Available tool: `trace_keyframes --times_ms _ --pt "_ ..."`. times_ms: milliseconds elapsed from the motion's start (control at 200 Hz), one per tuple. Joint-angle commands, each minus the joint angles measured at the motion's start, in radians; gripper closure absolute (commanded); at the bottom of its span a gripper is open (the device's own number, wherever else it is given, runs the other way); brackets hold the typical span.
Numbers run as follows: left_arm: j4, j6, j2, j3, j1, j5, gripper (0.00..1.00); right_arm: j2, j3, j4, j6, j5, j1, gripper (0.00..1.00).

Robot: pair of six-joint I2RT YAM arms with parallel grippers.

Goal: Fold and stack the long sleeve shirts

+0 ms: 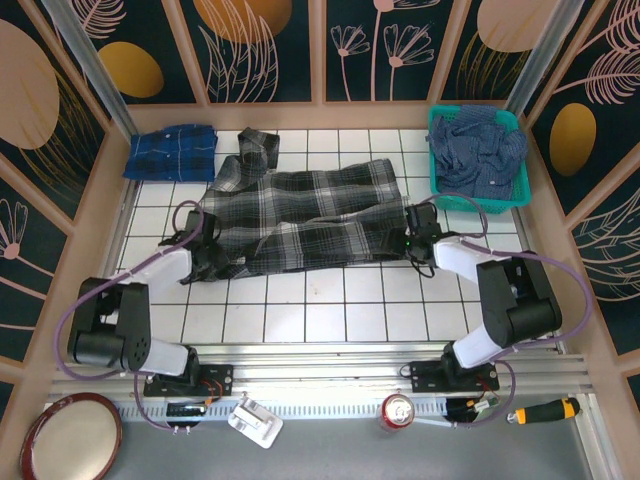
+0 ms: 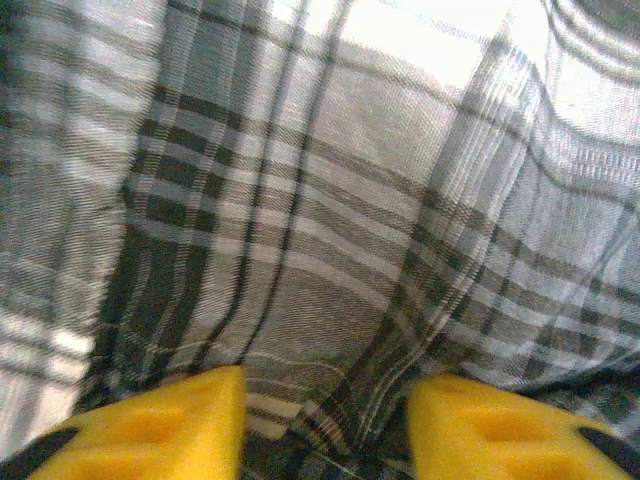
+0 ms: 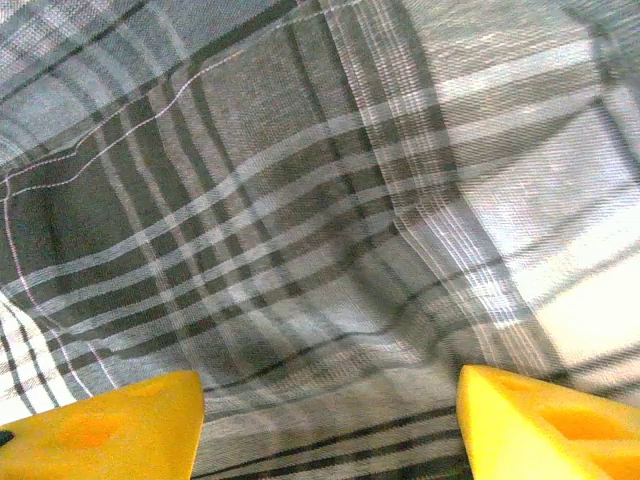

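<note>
The left gripper (image 2: 325, 425) stands partly open, its yellow fingers (image 2: 170, 425) apart with grey-black-white plaid cloth lying between and beyond them. Nothing looks pinched, though the view is so close that a fold caught low between the fingers cannot be ruled out. The right gripper (image 3: 330, 425) is open wider, fingers either side of flat cloth and holding nothing. The two sit at opposite ends of the grey plaid shirt (image 1: 300, 215), which lies spread on the tabletop (image 1: 300, 310) between them — the left gripper at its left edge, the right at its right edge, with a sleeve trailing off beyond the left gripper toward the far side. Further past the left gripper lies the blue plaid shirt (image 1: 172, 150), folded; past the right gripper the navy shirt (image 1: 478, 150) sits crumpled in the teal basket (image 1: 480, 202). The step in hand looks like a fold of the grey shirt. To do it well, each gripper should take only the edge layer nearest it, at matching points along the shirt, then lift and carry together with the cloth taut between them — uneven pulls would skew the crease, and the loose sleeve wants tucking in first.
</note>
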Motion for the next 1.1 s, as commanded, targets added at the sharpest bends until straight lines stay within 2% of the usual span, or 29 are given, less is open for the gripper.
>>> trace_keyframes --times_ms 0,125,210,310,405,566,701,876,966,1001,1041,1096 --pt "-0.050 0.006 -0.089 0.075 0.010 -0.007 0.33 -0.071 0.079 -0.054 0.046 0.077 0.110 0.31" --pt "-0.009 -0.006 -0.037 0.170 -0.030 0.063 0.26 0.076 0.190 0.032 0.051 0.044 0.165 0.31" --pt "0.005 -0.021 0.049 0.228 -0.062 0.100 0.26 0.200 0.257 0.037 0.056 0.043 0.174 0.32" --pt "0.113 -0.035 0.112 0.192 -0.068 0.144 0.26 0.272 0.266 0.045 0.080 0.062 0.173 0.33" --pt "0.155 -0.036 0.158 0.128 -0.069 0.150 0.31 0.279 0.226 0.033 0.112 0.076 0.166 0.34" --pt "0.182 -0.037 0.167 -0.006 -0.070 0.098 0.31 0.200 0.076 0.032 0.163 0.092 0.128 0.34" --pt "0.182 -0.058 0.149 -0.109 -0.069 0.110 0.33 0.083 -0.081 0.034 0.220 0.076 0.089 0.36" --pt "0.147 -0.117 -0.028 -0.244 -0.077 0.146 0.34 -0.130 -0.270 0.004 0.315 0.043 0.089 0.36" --pt "0.085 -0.149 -0.150 -0.264 -0.091 0.160 0.33 -0.233 -0.310 -0.043 0.339 0.031 0.089 0.35" --pt "0.061 -0.158 -0.200 -0.260 -0.092 0.173 0.30 -0.268 -0.304 -0.078 0.336 0.024 0.087 0.34" --pt "0.024 -0.163 -0.251 -0.237 -0.092 0.170 0.20 -0.300 -0.280 -0.122 0.320 0.029 0.077 0.33" --pt "-0.030 -0.156 -0.293 -0.163 -0.092 0.136 0.12 -0.333 -0.208 -0.176 0.289 0.033 0.062 0.31"
